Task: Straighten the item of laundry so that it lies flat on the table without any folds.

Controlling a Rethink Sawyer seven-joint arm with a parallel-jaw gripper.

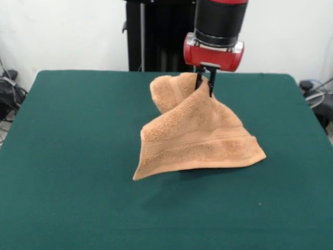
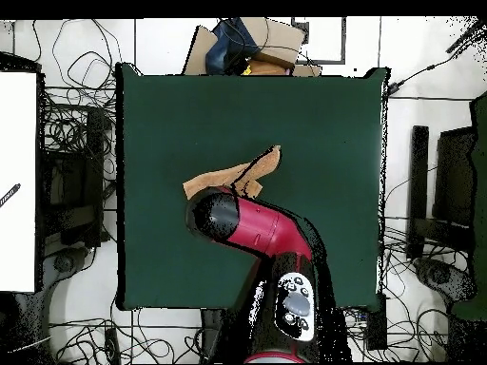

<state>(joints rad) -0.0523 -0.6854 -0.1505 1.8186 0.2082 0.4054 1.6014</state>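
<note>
An orange-tan towel is seen lifted by its upper part above the dark green tabletop, pinched between the two dark fingers of the tool, which is clamped onto a bunched fold of the cloth. The tool is carried by a red and black arm that is lowered from above, near the middle of the tabletop and toward its far side in the front view. Below the grip, the towel is draped in a tent-like shape: one broad panel is spread downward and forward, with a woven band visible across it near its lower edge, and two corners are pointed out to either side. A second portion is folded back behind the tool as a rounded lobe. Whether the lower edge is touching the tabletop cannot be told for certain, though a shadow is cast beneath it. In the overhead view, the towel is shown as a narrow tan strip beside the arm, near the centre of the tabletop, with much of the cloth hidden by the arm's end. Cables are scattered on the floor around the table.
</note>
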